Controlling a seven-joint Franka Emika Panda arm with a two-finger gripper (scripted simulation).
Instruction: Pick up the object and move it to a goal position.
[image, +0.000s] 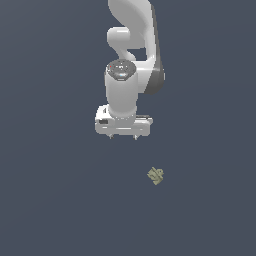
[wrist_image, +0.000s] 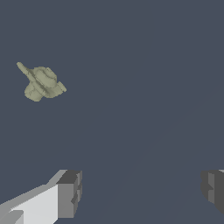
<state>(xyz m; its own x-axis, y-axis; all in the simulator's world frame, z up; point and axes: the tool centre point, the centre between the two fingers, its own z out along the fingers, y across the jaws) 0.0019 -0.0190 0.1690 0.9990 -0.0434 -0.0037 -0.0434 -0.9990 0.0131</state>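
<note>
The object (image: 156, 175) is a tiny olive-tan lump lying on the dark grey floor, toward the exterior view's right and nearer the camera than the arm. The wrist view shows the object (wrist_image: 42, 83) as a knobbly piece with a thin bar across it. My gripper (image: 123, 136) hangs from the white arm, well apart from the object and not touching it. Only short fingertip stubs show under the hand in the exterior view. In the wrist view my gripper (wrist_image: 141, 192) is open, its two grey fingers (wrist_image: 69, 194) far apart with nothing between them.
The dark grey floor (image: 55, 200) runs flat through the whole scene. The white arm (image: 132, 45) rises behind the hand at the top of the exterior view. No other objects show.
</note>
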